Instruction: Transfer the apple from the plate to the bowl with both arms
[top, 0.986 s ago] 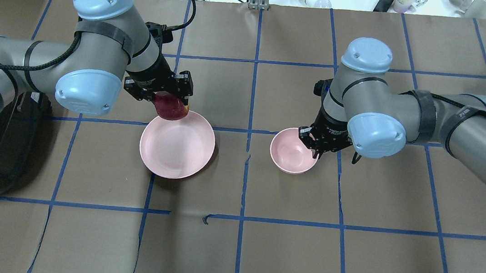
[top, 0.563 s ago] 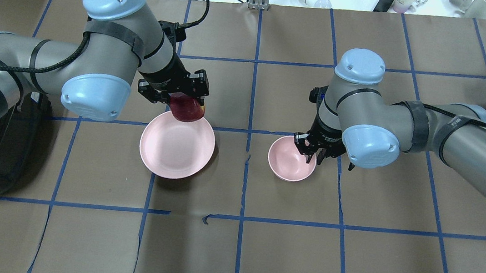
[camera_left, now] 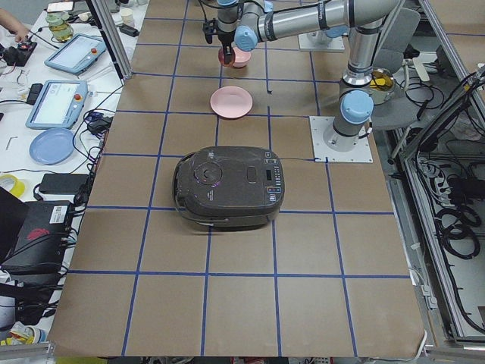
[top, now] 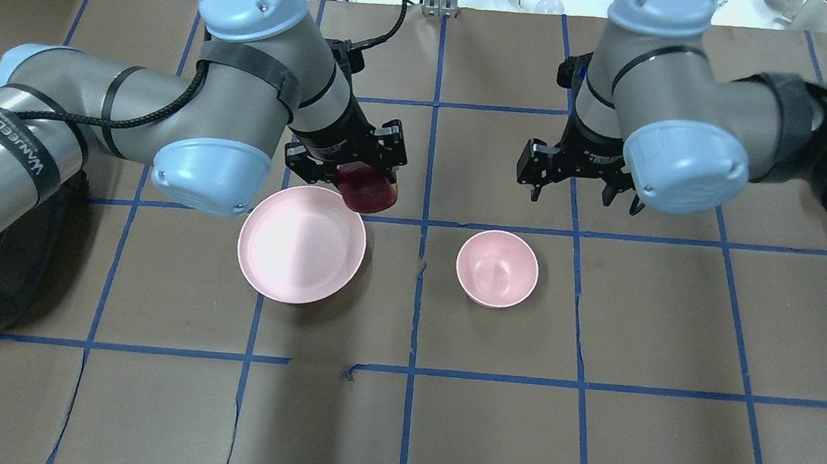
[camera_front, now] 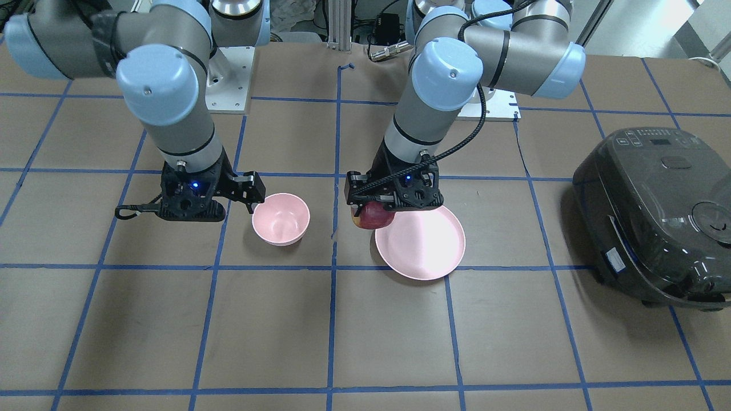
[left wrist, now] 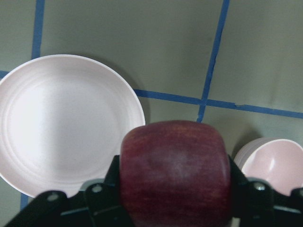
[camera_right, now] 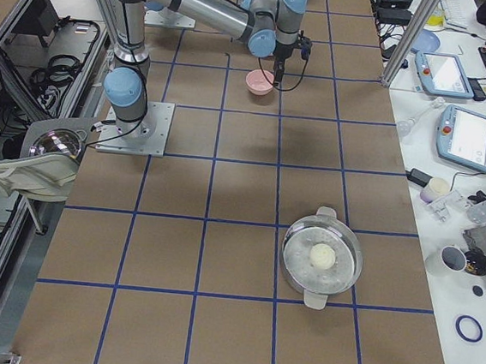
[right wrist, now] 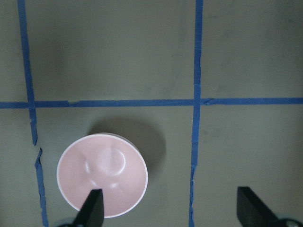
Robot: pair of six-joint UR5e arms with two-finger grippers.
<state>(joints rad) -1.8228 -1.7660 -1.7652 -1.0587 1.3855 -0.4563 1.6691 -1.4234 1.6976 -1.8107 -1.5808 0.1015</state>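
Note:
My left gripper (top: 357,177) is shut on the dark red apple (top: 369,190) and holds it in the air just past the far right rim of the wide pink plate (top: 301,244). The apple fills the bottom of the left wrist view (left wrist: 175,170), with the plate (left wrist: 61,123) to its left and the bowl (left wrist: 274,163) to its right. The small deep pink bowl (top: 496,269) stands empty right of the plate. My right gripper (top: 581,195) is open and empty, raised above the table beyond the bowl. Its wrist view shows the bowl (right wrist: 102,175) off to the left.
A black rice cooker (camera_front: 657,211) stands at the table's left end, beside the left arm. A steel pot with a glass lid (camera_right: 322,258) stands far off at the right end. The brown table has a blue tape grid.
My left gripper has carried the apple to the right, from over the plate's far rim towards the bowl. My right gripper has left the bowl's right rim and drawn back, farther from the bowl.

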